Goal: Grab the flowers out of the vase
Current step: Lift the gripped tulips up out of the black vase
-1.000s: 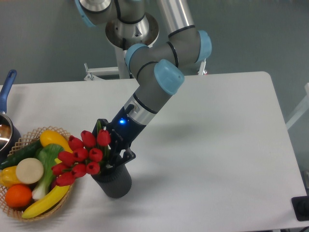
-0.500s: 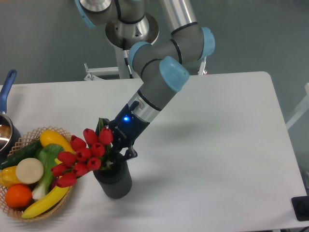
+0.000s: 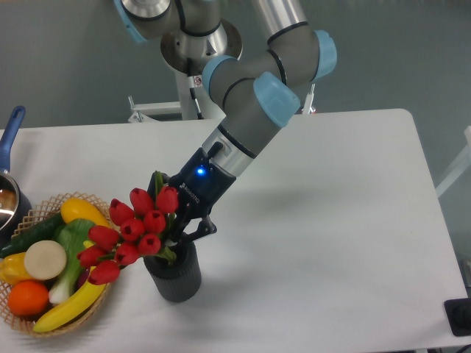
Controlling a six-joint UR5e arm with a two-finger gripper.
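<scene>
The flowers (image 3: 132, 234) are a bunch of red tulip buds with green stems, leaning left over the dark grey ribbed vase (image 3: 175, 277) near the table's front edge. Their stems still reach into the vase's mouth. My gripper (image 3: 182, 228) is shut on the stems just above the vase rim, right of the buds. The stems inside the fingers are mostly hidden by the buds and the gripper body.
A wicker basket (image 3: 88, 309) with fruit and vegetables stands just left of the vase, under the buds. A pot with a blue handle (image 3: 10, 136) sits at the far left edge. The table's front edge is close below the vase.
My gripper has risen and moved slightly right with the flowers in it. The buds sit higher above the vase than before. The vase has not moved.
</scene>
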